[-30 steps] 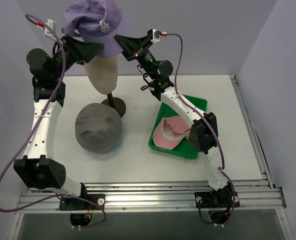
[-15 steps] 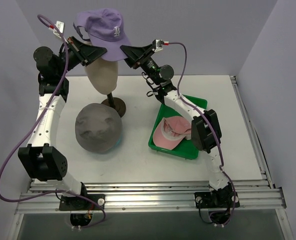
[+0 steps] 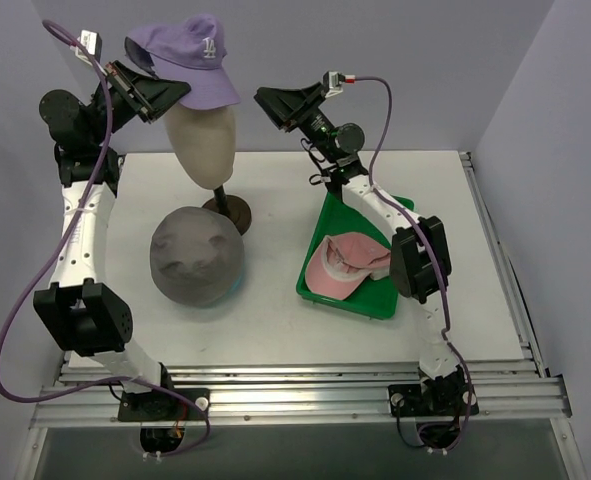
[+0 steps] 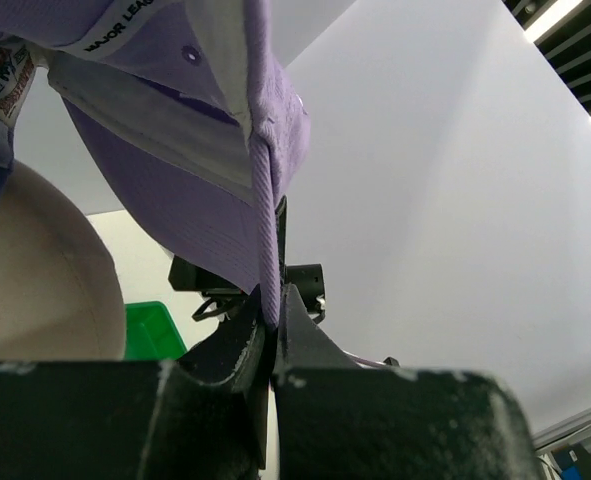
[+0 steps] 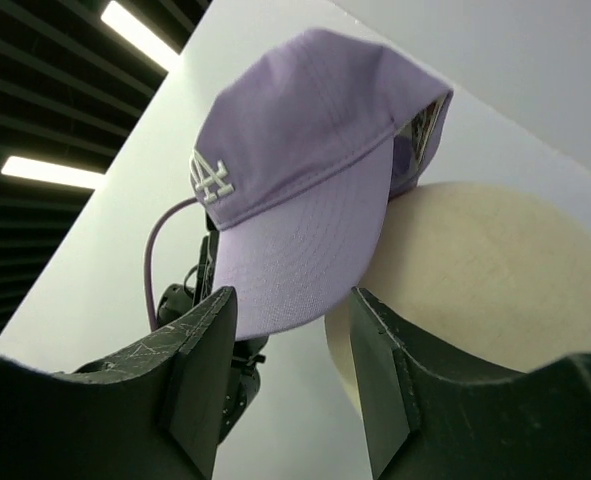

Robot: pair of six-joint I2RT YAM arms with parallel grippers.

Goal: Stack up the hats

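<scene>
The white table [image 3: 275,190] carries everything, with both black-and-white arms reaching up toward its far edge. On its left half lies the grey round floppy fabric hat [image 3: 197,255], crown up, flat on the surface and just in front of the mannequin's brown stand [image 3: 231,211]. On the right half sits the green rectangular plastic tray [image 3: 399,207], and inside it lies the pink baseball cap [image 3: 341,264], turned so its pale lining shows, touching the tray's near-left wall.

The cream egg-shaped mannequin head [image 3: 203,138] stands upright on its stand at the back left. Over its top hangs the lilac baseball cap with the white "LA" logo [image 3: 190,52], tilted. In the right wrist view the cap [image 5: 295,190] looks raised on its brim side, with the head [image 5: 475,270] showing beneath. It may rest on the crown at its back edge, but that contact is hard to make out.

The left gripper [image 3: 178,92] is pinched tight on the cap's lower rim. The left wrist view shows its fingers [image 4: 245,345] pressed together with the lilac fabric [image 4: 175,190] clamped between them.

The right gripper [image 3: 263,96] hovers to the right of the head, apart from the cap, with its fingers [image 5: 200,380] partly open and holding nothing.
</scene>
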